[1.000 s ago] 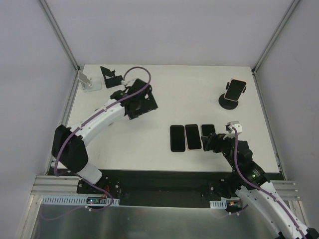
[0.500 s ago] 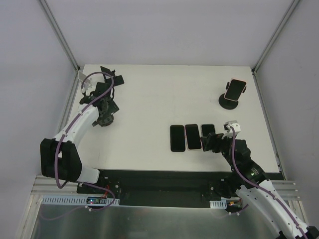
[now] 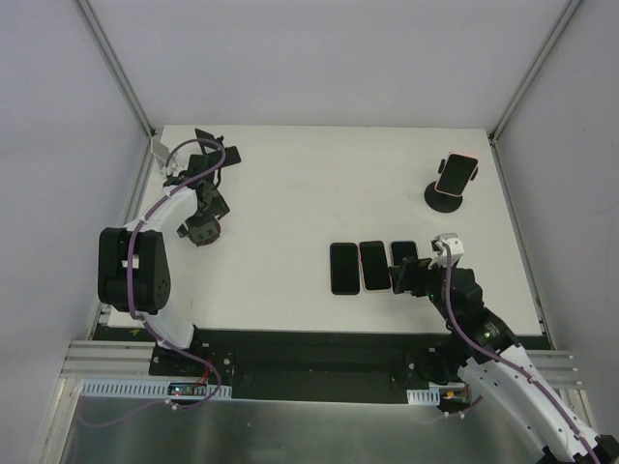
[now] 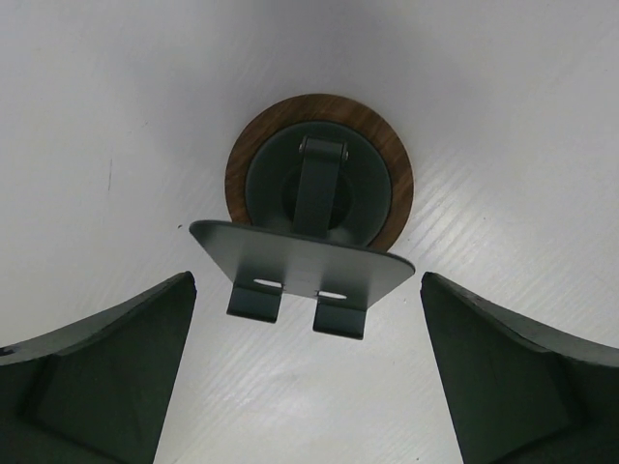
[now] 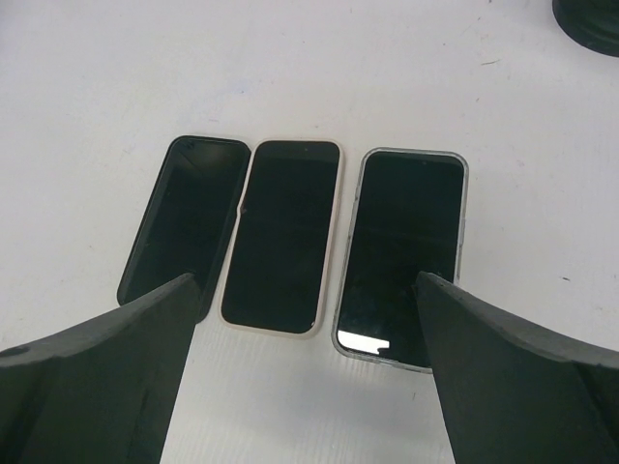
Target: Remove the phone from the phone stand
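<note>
The phone (image 3: 456, 172) sits propped in its black stand (image 3: 444, 200) at the far right, well apart from both arms. The right gripper (image 5: 305, 290), fingers spread and empty, hovers over three flat phones (image 5: 285, 217), likely the drop-off row. The left gripper (image 4: 307, 314), equally released, faces an empty stand (image 4: 302, 259).

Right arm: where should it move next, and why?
Probably lift the right gripper and swing it toward the pink phone, which sits in the black stand. Its jaws are open and empty, and the three phones under it already lie flat.
</note>
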